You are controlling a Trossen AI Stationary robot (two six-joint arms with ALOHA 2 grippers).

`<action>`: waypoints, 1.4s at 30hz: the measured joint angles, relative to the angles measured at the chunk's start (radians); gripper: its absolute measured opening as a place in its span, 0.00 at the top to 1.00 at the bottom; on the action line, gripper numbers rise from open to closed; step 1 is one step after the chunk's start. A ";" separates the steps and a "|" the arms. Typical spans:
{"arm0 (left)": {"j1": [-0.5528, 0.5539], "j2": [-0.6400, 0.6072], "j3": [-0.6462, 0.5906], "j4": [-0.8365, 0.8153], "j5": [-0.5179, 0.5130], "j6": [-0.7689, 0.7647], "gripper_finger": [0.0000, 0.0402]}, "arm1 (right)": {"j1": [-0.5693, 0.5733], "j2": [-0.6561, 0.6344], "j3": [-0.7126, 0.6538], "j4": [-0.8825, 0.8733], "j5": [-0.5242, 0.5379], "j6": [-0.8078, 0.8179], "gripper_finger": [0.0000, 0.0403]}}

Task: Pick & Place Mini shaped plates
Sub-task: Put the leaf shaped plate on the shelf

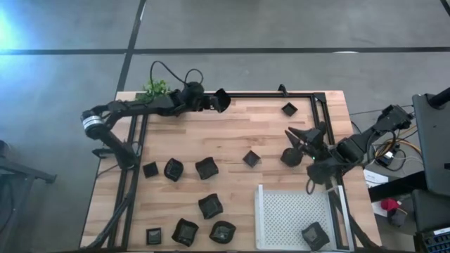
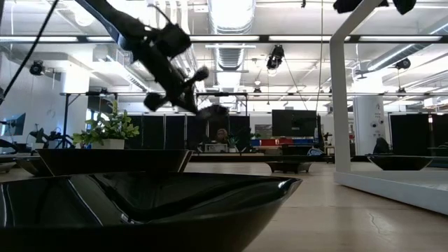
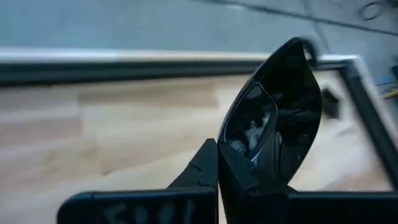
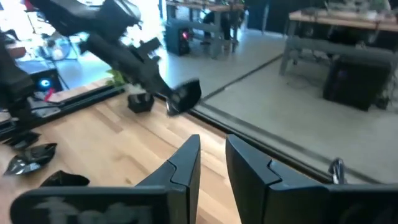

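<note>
One plate point(image 1: 315, 235) is seated in the white tray point(image 1: 281, 211); left gripper point(image 1: 216, 101) is pinched on another plate point(image 1: 222, 100) (far from tray); right gripper point(image 1: 299, 137) is spread, empty; most plates are left on the bench point(image 1: 239, 133).

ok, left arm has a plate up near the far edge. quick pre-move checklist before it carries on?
1. Left gripper jaws shut on held plate: ok.
2. Plate lifted clear of the table: ok in the low view.
3. White tray has bare room beside the plate in it: ok.
4. Right gripper sits between the left arm and the tray: not ok.
5. Right jaws holding anything: none seen in its wrist view; ok.
6. Grip depth on the rim: cannot tell.
</note>
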 joint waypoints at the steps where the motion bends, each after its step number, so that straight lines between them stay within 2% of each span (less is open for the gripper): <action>1: -0.013 -0.008 0.010 0.000 -0.011 0.015 1.00 | -0.025 0.000 0.000 0.013 -0.024 -0.012 0.81; 8: -0.116 -0.014 0.109 0.000 -0.117 0.137 1.00 | -0.181 0.000 0.000 0.159 -0.193 -0.175 0.82; 12: -0.167 -0.014 0.156 0.003 -0.200 0.216 1.00 | -0.228 0.002 0.000 0.191 -0.211 -0.197 0.83; 16: -0.215 -0.014 0.183 0.078 -0.258 0.319 1.00 | -0.246 0.009 0.000 0.211 -0.214 -0.312 0.85; 19: -0.249 -0.013 0.182 0.150 -0.274 0.390 1.00 | -0.263 0.008 -0.011 0.305 -0.224 -0.419 0.86; 25: -0.303 -0.013 0.181 0.235 -0.312 0.509 1.00 | -0.321 0.013 -0.070 0.600 -0.328 -0.672 0.87; 31: -0.346 -0.012 0.180 0.305 -0.328 0.607 1.00 | -0.383 0.015 -0.140 0.837 -0.413 -0.787 0.87; 42: -0.396 -0.011 0.180 0.343 -0.327 0.701 1.00 | -0.428 0.015 -0.152 0.911 -0.426 -0.817 0.87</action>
